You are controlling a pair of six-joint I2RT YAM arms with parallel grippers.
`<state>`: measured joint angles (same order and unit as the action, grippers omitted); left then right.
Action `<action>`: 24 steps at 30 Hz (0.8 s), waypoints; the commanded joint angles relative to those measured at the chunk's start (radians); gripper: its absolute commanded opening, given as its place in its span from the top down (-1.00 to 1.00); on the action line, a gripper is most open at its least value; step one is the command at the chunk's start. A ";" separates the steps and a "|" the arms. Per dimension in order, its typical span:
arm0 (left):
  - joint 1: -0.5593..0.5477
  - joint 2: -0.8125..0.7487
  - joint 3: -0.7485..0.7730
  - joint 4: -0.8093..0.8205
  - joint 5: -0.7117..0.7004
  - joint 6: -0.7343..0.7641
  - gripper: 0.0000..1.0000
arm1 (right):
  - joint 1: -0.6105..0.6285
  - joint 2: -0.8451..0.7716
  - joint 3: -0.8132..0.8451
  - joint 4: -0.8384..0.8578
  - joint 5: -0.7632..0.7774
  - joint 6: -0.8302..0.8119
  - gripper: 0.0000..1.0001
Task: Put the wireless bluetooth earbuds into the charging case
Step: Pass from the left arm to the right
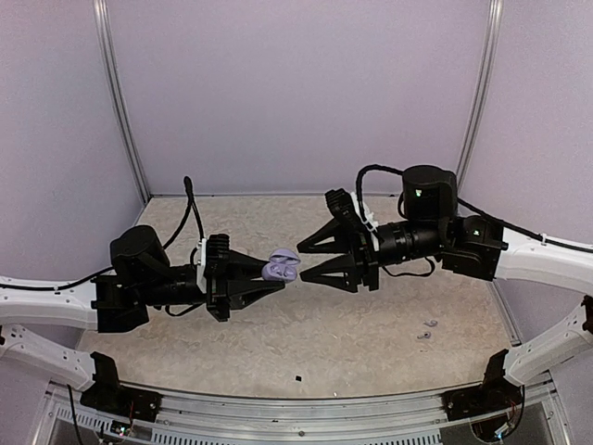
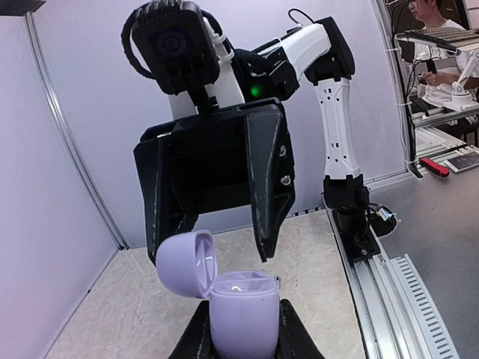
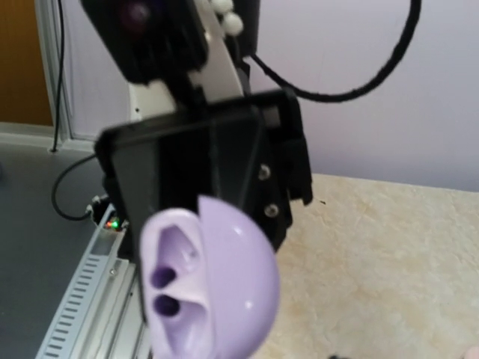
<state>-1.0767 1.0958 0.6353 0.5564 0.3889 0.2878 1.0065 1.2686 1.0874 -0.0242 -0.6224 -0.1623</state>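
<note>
My left gripper (image 1: 271, 275) is shut on the lilac charging case (image 1: 281, 267) and holds it above the middle of the table. In the left wrist view the case (image 2: 241, 318) stands upright between my fingers (image 2: 293, 338), with its lid (image 2: 183, 263) swung open to the left. My right gripper (image 1: 302, 263) is open and empty, its two fingers spread just in front of the case. The right wrist view shows the case (image 3: 224, 292) very close, with two empty dark sockets. Two tiny pale earbuds (image 1: 426, 329) lie on the table at the right.
Pale enclosure walls stand on three sides of the table. A metal rail (image 1: 306, 408) runs along the near edge. A small dark speck (image 1: 298, 380) lies near the front. A desk and a person (image 2: 438, 45) show beyond the enclosure.
</note>
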 commanded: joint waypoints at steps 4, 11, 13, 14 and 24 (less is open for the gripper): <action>-0.003 -0.002 -0.002 0.045 0.013 -0.006 0.93 | -0.005 0.010 0.020 0.082 0.011 0.026 0.09; -0.007 0.009 0.003 0.046 0.005 0.002 0.92 | -0.005 0.029 0.024 0.120 -0.014 0.043 0.18; -0.008 0.011 0.004 0.046 0.004 0.005 0.92 | -0.005 0.035 0.028 0.126 -0.018 0.048 0.20; -0.008 0.012 0.005 0.046 0.004 0.007 0.92 | -0.005 0.040 0.030 0.132 -0.021 0.051 0.21; -0.011 0.016 0.006 0.047 0.001 0.010 0.92 | -0.003 0.072 0.044 0.146 -0.053 0.060 0.48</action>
<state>-1.0798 1.1061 0.6353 0.5751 0.3843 0.2920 1.0065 1.3258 1.0988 0.0929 -0.6525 -0.1123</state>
